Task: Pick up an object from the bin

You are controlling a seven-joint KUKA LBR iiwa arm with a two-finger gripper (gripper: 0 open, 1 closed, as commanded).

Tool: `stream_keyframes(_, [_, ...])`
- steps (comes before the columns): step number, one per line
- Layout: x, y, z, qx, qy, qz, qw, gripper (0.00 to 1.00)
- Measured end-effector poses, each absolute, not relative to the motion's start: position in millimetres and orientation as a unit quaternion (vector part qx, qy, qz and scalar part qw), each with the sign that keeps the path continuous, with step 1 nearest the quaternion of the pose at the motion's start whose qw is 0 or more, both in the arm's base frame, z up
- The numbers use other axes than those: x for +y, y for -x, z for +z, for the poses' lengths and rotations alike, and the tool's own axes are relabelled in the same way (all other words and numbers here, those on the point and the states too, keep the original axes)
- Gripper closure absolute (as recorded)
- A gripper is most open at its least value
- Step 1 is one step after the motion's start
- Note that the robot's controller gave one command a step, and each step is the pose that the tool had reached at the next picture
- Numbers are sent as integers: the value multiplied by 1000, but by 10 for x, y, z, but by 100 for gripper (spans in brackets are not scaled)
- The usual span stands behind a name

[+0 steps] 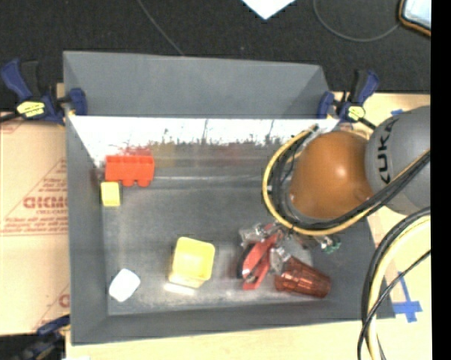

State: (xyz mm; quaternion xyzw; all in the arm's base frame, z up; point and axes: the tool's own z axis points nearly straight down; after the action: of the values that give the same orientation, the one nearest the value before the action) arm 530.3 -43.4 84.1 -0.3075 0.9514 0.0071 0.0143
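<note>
Grey metal floor of the bin is mostly bare from where I sit, with the loose things scattered toward its edges. My gripper hangs low near the front right corner, beneath the orange cover on the wrist. It is right over a slim red piece that lies slanted on the floor. Just to the right of that, a dark red translucent cup lies on its side. The cover and cables hide too much for me to tell whether the gripper is open, closed, or has hold of anything. I judge the red piece light and stiff, probably hard plastic and smooth enough to slip. I would take it across its narrow middle rather than at an end, and mind the cup, which looks ready to roll if nudged. Further left sit a yellow block, a small white lump, an orange toy brick and a little yellow cube. The only writing I can read is part of "KUKA" on the grey arm.
</note>
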Motion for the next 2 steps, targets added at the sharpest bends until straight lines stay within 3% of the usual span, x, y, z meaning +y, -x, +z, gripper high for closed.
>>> stream_keyframes(1, [-452, -5256, 1126, 950, 312, 5, 19, 100])
stream_keyframes(2, [-585, -5253, 1111, 951, 309, 7, 18, 100])
